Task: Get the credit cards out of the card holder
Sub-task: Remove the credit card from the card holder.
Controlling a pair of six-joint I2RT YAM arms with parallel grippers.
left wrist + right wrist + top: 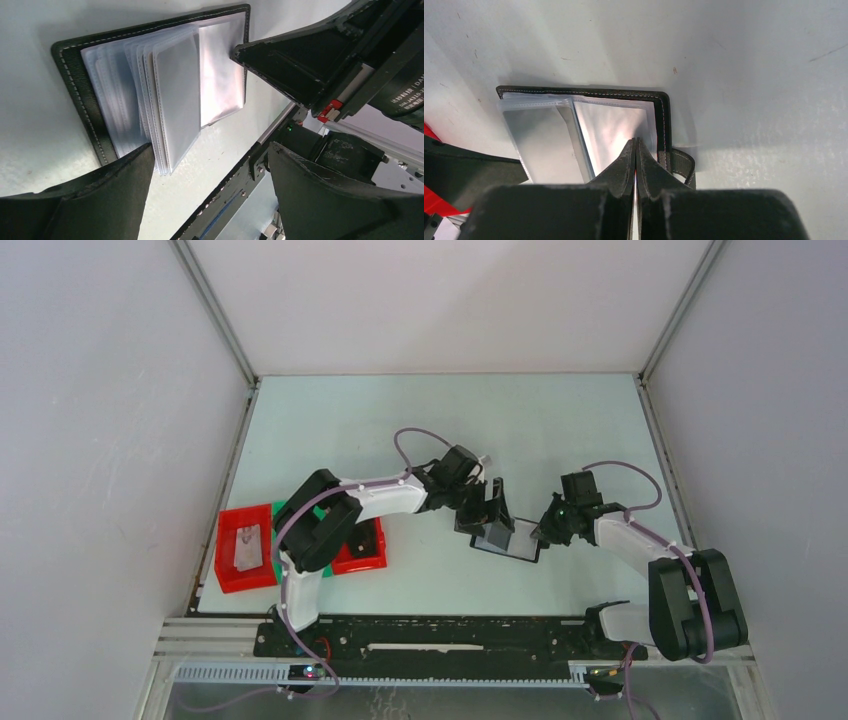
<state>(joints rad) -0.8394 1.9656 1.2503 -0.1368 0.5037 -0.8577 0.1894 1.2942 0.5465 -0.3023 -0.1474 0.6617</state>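
The card holder (508, 540) lies open on the table, black with pale stitching (75, 75) and a strap loop (681, 165). Its clear plastic sleeves (170, 95) fan up from the spine. I cannot tell whether the credit cards are inside the sleeves; no card shows plainly. My left gripper (210, 150) stands wide open over the holder's left part, its fingers above the sleeve stack, nothing between the jaws. My right gripper (635, 141) is shut, with its tip resting on the sleeve of the right panel (220, 75); it shows in the top view as right gripper (543, 530).
Red trays (245, 552) (365, 552) and a green tray (290, 510) sit at the left, partly under the left arm (330, 515). A pale flat piece (247, 545) lies in the left red tray. A black rail (450, 635) runs along the near table edge.
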